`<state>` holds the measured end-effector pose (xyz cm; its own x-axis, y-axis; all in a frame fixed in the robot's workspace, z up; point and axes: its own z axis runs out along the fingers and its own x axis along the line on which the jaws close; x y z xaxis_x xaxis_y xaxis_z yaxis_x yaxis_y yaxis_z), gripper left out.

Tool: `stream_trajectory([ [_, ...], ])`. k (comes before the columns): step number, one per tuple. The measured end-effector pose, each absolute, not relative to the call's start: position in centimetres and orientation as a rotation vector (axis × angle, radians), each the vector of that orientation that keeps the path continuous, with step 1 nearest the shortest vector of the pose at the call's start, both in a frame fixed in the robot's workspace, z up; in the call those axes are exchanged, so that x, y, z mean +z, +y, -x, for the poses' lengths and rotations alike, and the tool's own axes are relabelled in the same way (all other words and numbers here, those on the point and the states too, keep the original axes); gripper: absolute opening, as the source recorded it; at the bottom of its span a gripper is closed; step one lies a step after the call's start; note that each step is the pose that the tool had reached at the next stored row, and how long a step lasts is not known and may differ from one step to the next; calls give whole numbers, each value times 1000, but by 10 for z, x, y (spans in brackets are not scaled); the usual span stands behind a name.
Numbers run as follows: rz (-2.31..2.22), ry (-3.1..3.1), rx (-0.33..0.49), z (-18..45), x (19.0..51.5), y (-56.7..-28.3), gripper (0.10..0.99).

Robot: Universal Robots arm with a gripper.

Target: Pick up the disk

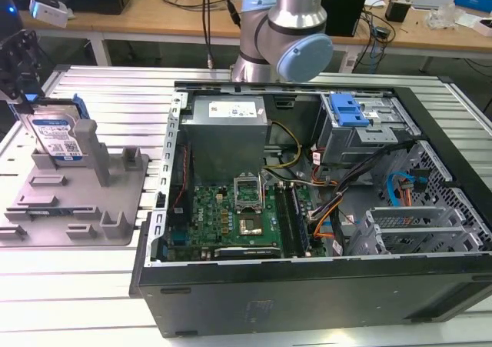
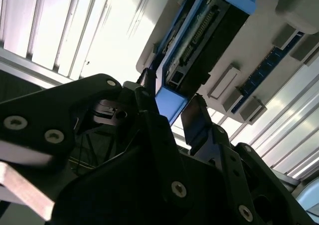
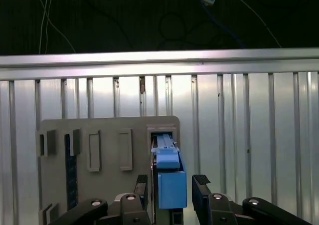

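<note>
Because the disk [image 1: 58, 135] stands on edge in the grey fixture [image 1: 84, 208], near the tabletop's [image 1: 115, 93] edge at the exterior view's left, my tool [image 3: 171, 181] hangs released astride its top, one finger [image 3: 201, 187] beside each flat face, not yet clamped.

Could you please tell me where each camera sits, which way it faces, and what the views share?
Exterior view: off the arm, raised, looking down across the table at the open computer case; the arm shows, its gripper above the disk.
First wrist view: on the wrist, looking down past the fingers onto the disk and grey fixture.
Second wrist view: on the wrist, looking slantwise along the fingers at the disk's edge.
Shared: both wrist views show the open fingers straddling the disk; all three show the disk.
</note>
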<state>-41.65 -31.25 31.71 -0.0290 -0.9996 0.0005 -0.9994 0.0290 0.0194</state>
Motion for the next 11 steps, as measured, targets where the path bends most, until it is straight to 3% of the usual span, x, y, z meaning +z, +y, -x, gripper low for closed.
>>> stream_trajectory([
  [11,-2176,-2240,-14,419,305,-312,482],
])
